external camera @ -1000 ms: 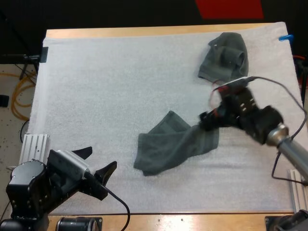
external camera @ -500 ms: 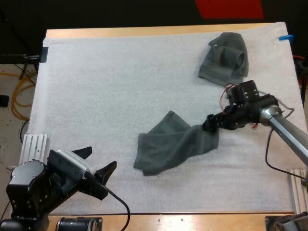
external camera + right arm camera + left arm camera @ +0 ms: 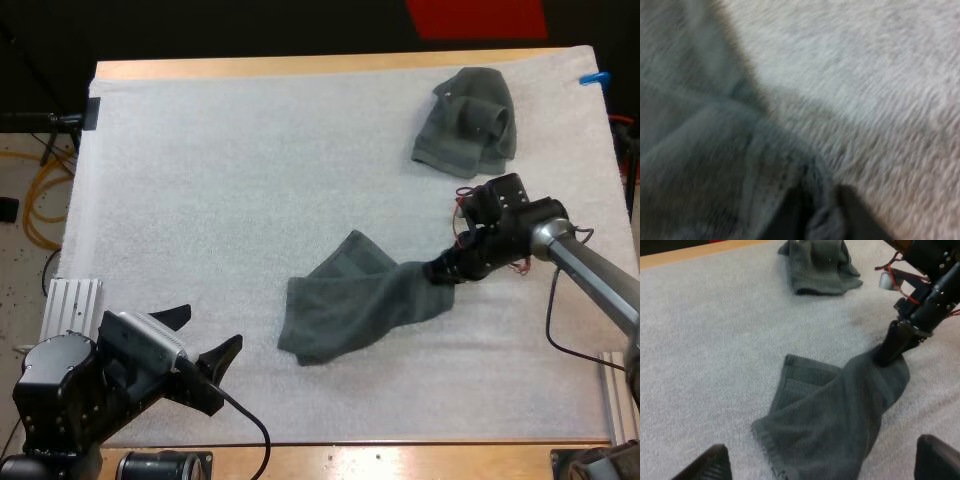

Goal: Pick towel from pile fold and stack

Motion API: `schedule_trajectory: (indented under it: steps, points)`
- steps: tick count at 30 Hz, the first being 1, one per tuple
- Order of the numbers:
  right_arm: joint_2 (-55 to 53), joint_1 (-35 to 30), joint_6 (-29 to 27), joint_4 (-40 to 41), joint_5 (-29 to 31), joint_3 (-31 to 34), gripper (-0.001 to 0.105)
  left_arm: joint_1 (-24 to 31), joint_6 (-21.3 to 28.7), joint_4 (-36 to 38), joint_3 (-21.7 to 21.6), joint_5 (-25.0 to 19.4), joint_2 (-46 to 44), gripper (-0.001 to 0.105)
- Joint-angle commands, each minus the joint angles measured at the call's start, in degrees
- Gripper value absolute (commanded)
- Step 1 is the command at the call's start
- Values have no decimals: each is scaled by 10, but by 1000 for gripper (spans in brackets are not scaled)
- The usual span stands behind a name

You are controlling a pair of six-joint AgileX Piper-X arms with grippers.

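Your right claw (image 3: 441, 270) is pinching the right end of the towel (image 3: 360, 300) lying mid-mat (image 3: 250, 180). Its arm has been swinging lower and outward, yet the towel is barely shifting, so spreading is only beginning. Your left claw (image 3: 210, 333) is waiting spread. The pinch's depth is staying hidden.

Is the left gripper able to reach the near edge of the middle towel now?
Probably yes. The left gripper is open, and only bare mat lies between it and the near edge of the middle towel. The right gripper pinches the towel's opposite end, away from that edge.
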Motion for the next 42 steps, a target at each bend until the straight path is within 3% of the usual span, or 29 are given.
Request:
schedule_trajectory:
  steps: [1,6,13,19,24,29,34,42]
  points:
    - [-23,4,-28,25,-3,-2,0,1,-1,3,0,-5,2,72]
    - [-82,29,-72,109,14,16,0,1,-1,7,1,-1,50,72]
    - [-121,72,-68,105,20,94,0,-9,6,-25,1,-1,156,72]
    - [-122,88,-36,90,20,146,0,-90,8,-118,1,-12,275,72]
    - [-122,88,-36,79,20,171,0,-177,8,-184,1,-90,388,72]
    - [-122,88,-29,77,20,174,0,-231,6,-248,-4,-110,492,72]
    - [-122,88,-28,77,20,174,0,-247,-5,-256,-25,-155,585,72]
    - [-122,88,-28,77,20,174,0,-247,-15,-266,-82,-155,701,72]
